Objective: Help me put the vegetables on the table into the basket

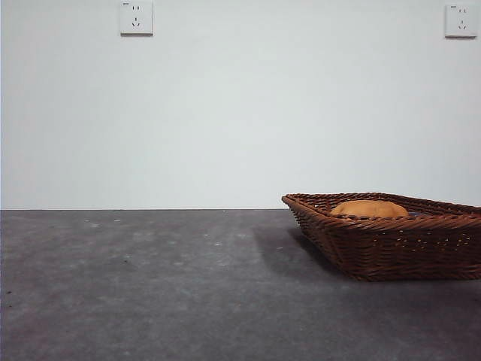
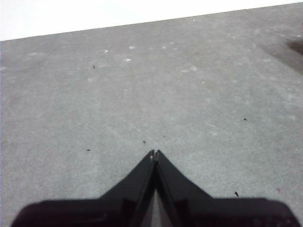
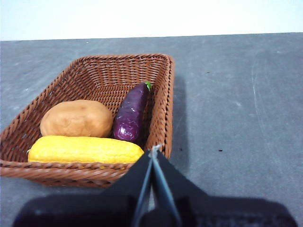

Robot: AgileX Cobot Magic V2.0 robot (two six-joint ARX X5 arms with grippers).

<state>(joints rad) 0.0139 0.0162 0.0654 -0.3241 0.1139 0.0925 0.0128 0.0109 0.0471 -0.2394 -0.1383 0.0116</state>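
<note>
The woven reddish-brown basket (image 3: pixel 94 71) (image 1: pixel 391 244) stands on the dark grey table (image 1: pixel 150 286). Inside it lie the yellow corn cob (image 3: pixel 85 149), the brown potato (image 3: pixel 76 118) and the purple eggplant (image 3: pixel 131 113) with its green stem. From the front only the potato (image 1: pixel 368 209) shows above the rim. My right gripper (image 3: pixel 154 153) is shut and empty, hovering just outside the basket's near rim. Over bare table, my left gripper (image 2: pixel 154 156) is shut with nothing in it. Neither arm shows in the front view.
A white wall rises behind the table, with two wall sockets (image 1: pixel 136 17) (image 1: pixel 460 20) high up. The basket sits at the right side of the front view, and the dark grey tabletop (image 2: pixel 142 94) spreads to its left.
</note>
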